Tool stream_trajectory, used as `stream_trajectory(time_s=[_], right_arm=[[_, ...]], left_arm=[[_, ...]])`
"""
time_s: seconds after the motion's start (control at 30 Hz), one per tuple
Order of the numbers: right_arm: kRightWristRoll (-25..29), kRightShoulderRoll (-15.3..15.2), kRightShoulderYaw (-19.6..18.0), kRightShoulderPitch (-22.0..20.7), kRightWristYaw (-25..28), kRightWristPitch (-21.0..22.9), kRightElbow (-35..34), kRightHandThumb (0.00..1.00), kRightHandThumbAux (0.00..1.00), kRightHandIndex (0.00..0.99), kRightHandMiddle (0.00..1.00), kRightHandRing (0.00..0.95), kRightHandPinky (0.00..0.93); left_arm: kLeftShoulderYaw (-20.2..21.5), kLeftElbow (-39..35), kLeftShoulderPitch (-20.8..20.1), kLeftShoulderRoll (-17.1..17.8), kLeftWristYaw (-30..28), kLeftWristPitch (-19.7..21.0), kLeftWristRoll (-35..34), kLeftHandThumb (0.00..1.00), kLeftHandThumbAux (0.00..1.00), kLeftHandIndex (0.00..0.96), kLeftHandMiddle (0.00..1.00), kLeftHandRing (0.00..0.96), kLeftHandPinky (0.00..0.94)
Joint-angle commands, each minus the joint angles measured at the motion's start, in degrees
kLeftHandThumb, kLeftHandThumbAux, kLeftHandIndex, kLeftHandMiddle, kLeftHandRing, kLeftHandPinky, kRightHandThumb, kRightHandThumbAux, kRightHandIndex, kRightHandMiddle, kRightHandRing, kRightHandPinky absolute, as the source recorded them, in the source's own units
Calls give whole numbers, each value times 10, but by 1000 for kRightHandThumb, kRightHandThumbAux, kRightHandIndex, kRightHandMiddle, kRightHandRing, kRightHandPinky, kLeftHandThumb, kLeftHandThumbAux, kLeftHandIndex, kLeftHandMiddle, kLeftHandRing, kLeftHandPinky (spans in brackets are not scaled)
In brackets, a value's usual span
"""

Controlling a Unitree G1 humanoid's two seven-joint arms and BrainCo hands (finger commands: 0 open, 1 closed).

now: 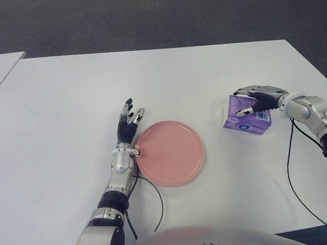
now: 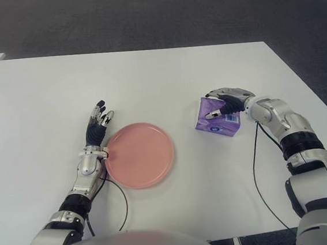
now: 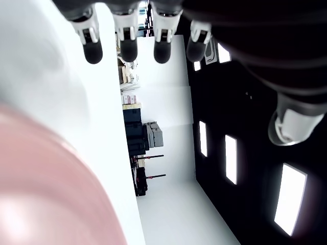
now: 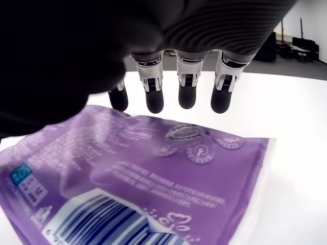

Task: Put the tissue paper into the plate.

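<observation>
The white desk (image 1: 64,109) carries two items. Left robot hand (image 1: 127,123) shows just beside the left edge of the pink plate (image 1: 169,152), fingers (image 3: 126,48) straight and spread — released, holding nothing. Whether it touches the desk cannot be told. The plate sits near the desk's middle, toward the robot, with nothing in it. A black cable (image 1: 153,196) runs along the left forearm and curves over the desk beside the plate.

Right of the plate, apart from it, stands the purple tissue paper pack (image 1: 245,116), barcode side facing up. Right robot hand (image 1: 255,101) is over the pack's top — fingers (image 4: 186,97) extended above the far edge, thumb over the top face. Contact appears light; a closed grasp cannot be confirmed. The pack rests on the desk, outside the plate.
</observation>
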Motion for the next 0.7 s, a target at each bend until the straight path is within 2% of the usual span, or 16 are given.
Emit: stream_trajectory(time_s=[0.03,0.4,0.7], right_arm=[[14,-2,-9,23,-11,-16,-15,146,273,0,0,0,0],[28,-16,-36,64,-28,-40,-73,143,286,0,0,0,0],[67,-53,-93,169,-4,-28,-219,136,330,0,0,0,0]], left_arm=[[2,9,18,3,-3,14,1,0,428,0,0,0,0],[1,11,17,7,-14,11,-2,0,434,0,0,0,0],[1,3,21,6,-15,21,-3,0,435,0,0,0,0]])
